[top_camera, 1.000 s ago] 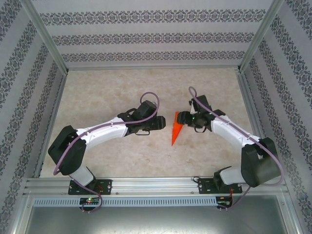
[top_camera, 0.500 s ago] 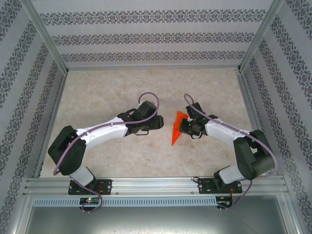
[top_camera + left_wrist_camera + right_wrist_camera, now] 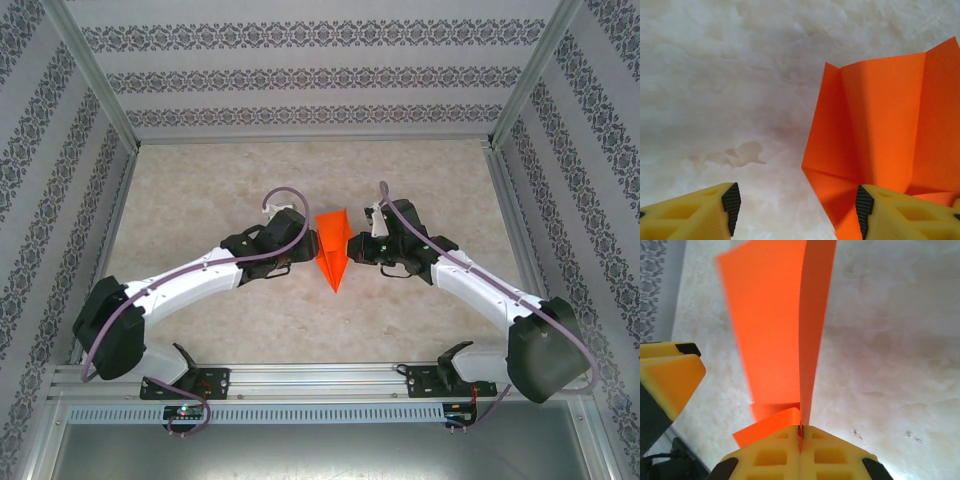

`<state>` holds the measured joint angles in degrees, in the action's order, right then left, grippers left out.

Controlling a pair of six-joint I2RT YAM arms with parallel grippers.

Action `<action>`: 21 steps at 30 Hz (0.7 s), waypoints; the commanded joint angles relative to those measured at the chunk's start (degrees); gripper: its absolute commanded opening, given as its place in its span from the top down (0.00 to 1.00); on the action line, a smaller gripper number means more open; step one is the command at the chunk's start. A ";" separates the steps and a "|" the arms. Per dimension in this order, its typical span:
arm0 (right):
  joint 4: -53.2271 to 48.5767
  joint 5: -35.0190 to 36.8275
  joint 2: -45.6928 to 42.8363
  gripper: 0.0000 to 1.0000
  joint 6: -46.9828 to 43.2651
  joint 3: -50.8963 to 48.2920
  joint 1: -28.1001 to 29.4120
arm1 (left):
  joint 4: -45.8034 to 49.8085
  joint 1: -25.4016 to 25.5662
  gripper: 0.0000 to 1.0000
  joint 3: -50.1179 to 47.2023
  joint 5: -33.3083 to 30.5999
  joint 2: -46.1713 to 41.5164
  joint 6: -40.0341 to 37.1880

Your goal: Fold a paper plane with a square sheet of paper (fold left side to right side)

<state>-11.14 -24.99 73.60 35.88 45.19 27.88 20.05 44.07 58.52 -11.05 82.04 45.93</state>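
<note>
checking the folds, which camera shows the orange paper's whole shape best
Top external: the whole orange paper shows as a pointed dart. Left wrist gives a cropped, creased part; right wrist sees a broad face of it, cropped at the top, pinched in the right gripper.

Paper plane (image 3: 880,125), left wrist view: running off the right and bottom edges, its lower corner hiding behind a yellow finger (image 3: 900,215).
Left pincer (image 3: 797,209): fingers being cut off by the bottom edge.
Paper plane, right wrist view: top running out of frame, left edge smearing into blur, bottom edge disappearing between the pressed-together fingers of the right pincer (image 3: 800,432).
Top view: both pincers' fingertips looking too small to make out.
</note>
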 commanded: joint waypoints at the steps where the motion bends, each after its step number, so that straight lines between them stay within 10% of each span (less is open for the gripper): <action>1: 3.45 -4.29 2.88 1.00 0.25 -4.40 -0.97 | 3.12 -0.30 0.33 -1.16 -4.98 -2.27 1.49; 21: -21.62 16.22 -3.21 0.63 -13.08 -0.76 -4.71 | 4.18 -0.31 0.29 -0.50 -6.25 -2.63 0.32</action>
<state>-25.65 -13.02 73.73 25.85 41.82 20.67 22.52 44.07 58.08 -15.31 80.66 46.72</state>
